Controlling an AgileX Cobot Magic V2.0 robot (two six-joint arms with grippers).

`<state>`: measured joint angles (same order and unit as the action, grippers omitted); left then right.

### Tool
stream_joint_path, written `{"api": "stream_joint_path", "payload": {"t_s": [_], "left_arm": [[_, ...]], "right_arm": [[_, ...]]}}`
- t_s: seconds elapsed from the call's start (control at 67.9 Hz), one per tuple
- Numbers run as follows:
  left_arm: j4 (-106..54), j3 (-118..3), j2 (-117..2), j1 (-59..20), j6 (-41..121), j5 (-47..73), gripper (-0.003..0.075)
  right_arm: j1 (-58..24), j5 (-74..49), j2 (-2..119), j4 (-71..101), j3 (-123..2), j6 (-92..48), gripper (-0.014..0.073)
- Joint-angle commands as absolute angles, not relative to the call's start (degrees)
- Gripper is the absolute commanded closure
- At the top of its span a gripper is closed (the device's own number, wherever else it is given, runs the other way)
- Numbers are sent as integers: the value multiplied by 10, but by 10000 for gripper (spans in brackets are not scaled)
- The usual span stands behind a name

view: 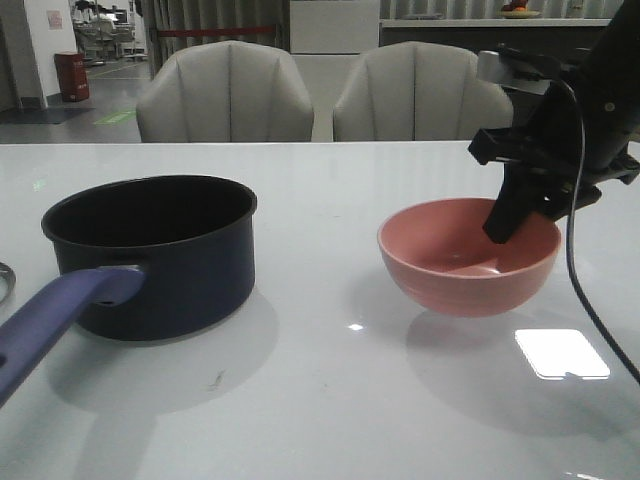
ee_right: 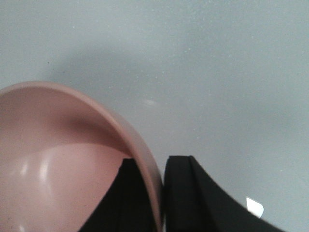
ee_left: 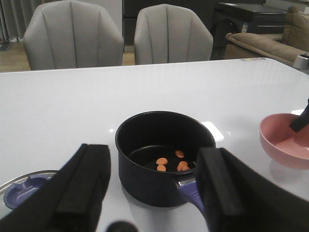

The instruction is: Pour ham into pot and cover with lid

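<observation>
The ham [ee_left: 170,163], a few small orange-pink slices, lies on the floor of the pot [view: 165,250], gathered toward the side where the handle joins. The pot is dark navy, stands upright on the white bench [view: 330,400] on the robot's left, and its long purple-blue handle [view: 60,315] reaches toward the near edge of the bench. In the left wrist view the left gripper [ee_left: 154,193] hangs above and behind the pot on the handle side, its jaws spread wide and holding nothing; the pot and the ham show in the gap between the two dark fingers [ee_left: 84,186], well apart from them. Beside the pot, at the edge of that view, lies the lid [ee_left: 26,186], flat on the bench, only its metal rim and dark blue knob partly visible behind one finger. On the robot's right, well apart from the pot, a pink bowl [view: 468,258] is held slightly tilted just above the bench; no ham shows in the parts of it in view. The right gripper [ee_right: 159,193] pinches the bowl's rim on its far right side, one finger inside the wall and the other outside, pressed against it. Two grey chairs [view: 225,92] stand behind the bench.
</observation>
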<state>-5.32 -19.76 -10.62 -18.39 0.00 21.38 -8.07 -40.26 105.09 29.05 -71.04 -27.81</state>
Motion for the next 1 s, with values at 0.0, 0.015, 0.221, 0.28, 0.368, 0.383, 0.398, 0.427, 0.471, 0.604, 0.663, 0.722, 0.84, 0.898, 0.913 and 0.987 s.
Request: {"api": "stream_joint_path", "payload": {"t_s": [0.0, 0.015, 0.221, 0.28, 0.368, 0.383, 0.398, 0.427, 0.471, 0.604, 0.663, 0.722, 0.84, 0.898, 0.913, 0.987], "left_arm": [[-59, -215, -112, -188, 0, 169, 276], [-59, -215, -112, -188, 0, 169, 276], [-59, -215, -112, -188, 0, 169, 276], [-59, -215, -112, -188, 0, 169, 276], [-59, -215, -112, -188, 0, 169, 276], [-59, -215, -112, -188, 0, 169, 276], [-59, -215, -112, -188, 0, 169, 276], [-59, -215, -112, -188, 0, 169, 276], [-59, -215, -112, -188, 0, 169, 276], [-59, -215, -112, -188, 0, 169, 276], [-59, -215, -112, -188, 0, 169, 276], [-59, -215, -112, -188, 0, 169, 276], [-59, -215, -112, -188, 0, 168, 276], [-59, -215, -112, -188, 0, 168, 276], [-59, -215, -112, -188, 0, 168, 276], [-59, -215, -112, -188, 0, 168, 276]], "right_arm": [[-77, -390, 1034, 295, -723, -283, 368], [-77, -390, 1036, 295, -723, -283, 365], [-77, -386, 1042, 289, -725, -283, 162], [-77, -392, 1040, 278, -731, -283, 86], [-77, -409, 1030, 244, -750, -283, 38], [-77, -410, 1026, 238, -752, -283, 36], [-77, -414, 1021, 232, -754, -283, 36], [-77, -419, 1014, 226, -759, -283, 37], [-77, -419, 996, 225, -760, -283, 37], [-78, -416, 924, 231, -746, -283, 37], [-78, -403, 888, 248, -729, -283, 37], [-78, -381, 850, 261, -706, -283, 37], [-84, -308, 758, 269, -637, -283, 37], [-88, -275, 711, 270, -602, -283, 37], [-91, -266, 700, 270, -593, -283, 37], [-103, -219, 635, 270, -543, -283, 37]]}}
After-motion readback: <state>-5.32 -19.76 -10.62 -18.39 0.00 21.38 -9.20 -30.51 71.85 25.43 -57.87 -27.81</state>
